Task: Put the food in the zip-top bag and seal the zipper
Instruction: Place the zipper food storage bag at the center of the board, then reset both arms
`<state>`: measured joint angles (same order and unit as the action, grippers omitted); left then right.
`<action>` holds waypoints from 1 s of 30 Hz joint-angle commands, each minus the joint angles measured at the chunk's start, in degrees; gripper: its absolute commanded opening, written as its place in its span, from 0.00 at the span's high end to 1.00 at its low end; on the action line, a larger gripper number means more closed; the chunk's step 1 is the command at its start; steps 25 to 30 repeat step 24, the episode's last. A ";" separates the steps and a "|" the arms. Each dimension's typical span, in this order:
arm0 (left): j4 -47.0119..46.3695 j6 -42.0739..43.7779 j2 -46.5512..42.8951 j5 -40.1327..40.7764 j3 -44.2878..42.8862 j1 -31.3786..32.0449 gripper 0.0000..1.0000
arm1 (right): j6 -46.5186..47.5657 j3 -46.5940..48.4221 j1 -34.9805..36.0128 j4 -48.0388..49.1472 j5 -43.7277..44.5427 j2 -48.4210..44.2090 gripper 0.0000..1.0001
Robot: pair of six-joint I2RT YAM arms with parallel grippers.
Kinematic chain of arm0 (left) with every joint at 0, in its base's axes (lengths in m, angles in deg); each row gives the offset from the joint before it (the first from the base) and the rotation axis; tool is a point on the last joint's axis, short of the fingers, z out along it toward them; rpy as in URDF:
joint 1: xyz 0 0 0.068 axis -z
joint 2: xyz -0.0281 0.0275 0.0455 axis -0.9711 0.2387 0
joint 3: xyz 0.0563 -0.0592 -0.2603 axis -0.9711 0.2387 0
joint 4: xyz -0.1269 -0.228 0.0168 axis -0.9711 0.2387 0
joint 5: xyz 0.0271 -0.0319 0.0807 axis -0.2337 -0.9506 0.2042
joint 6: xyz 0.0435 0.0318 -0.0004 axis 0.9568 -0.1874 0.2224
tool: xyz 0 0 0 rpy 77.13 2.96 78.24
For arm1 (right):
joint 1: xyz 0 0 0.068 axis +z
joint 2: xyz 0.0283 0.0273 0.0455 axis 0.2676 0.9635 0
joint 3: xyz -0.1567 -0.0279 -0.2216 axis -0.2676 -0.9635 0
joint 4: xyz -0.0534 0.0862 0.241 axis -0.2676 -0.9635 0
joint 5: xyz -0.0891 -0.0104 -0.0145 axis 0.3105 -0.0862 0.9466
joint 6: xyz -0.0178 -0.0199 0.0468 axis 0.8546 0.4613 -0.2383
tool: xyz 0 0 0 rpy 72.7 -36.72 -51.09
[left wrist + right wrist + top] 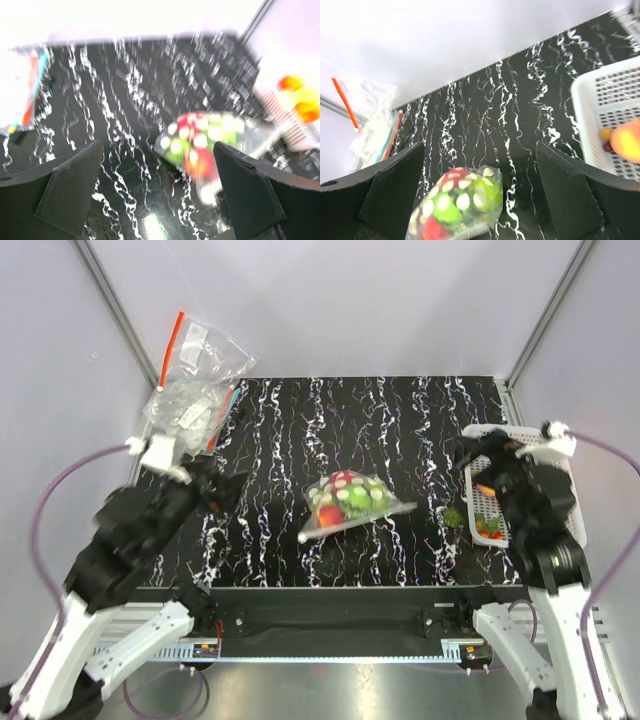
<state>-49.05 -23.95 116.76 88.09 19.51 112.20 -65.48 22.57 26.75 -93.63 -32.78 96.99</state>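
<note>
Zip-top bag (372, 506): dotted, holds red and green food (447, 210), lies central on desk (300, 430). Left pincer (157, 165) and right pincer (480, 155): both spread wide, empty.

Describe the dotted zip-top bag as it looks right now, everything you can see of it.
The zip-top bag is clear, soft plastic printed with white dots, bulging with red and green food. It lies on its side near the middle of the black marbled table, one flat edge running out toward the near left. Only the table touches it. Whether its mouth is sealed cannot be told.
</note>
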 commanded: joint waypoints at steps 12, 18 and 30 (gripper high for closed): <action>-0.34 2.33 -25.71 0.73 19.69 0.11 0.01 | 0.99 -4.25 -0.06 -20.47 5.49 -24.63 0.00; 0.53 2.33 -24.67 -1.47 19.72 0.20 0.01 | 0.47 -4.51 -0.06 -21.18 6.02 -23.93 0.00; 1.23 2.33 -23.53 -2.61 19.90 0.20 0.01 | 0.55 -4.60 -0.06 -20.22 4.70 -24.89 0.00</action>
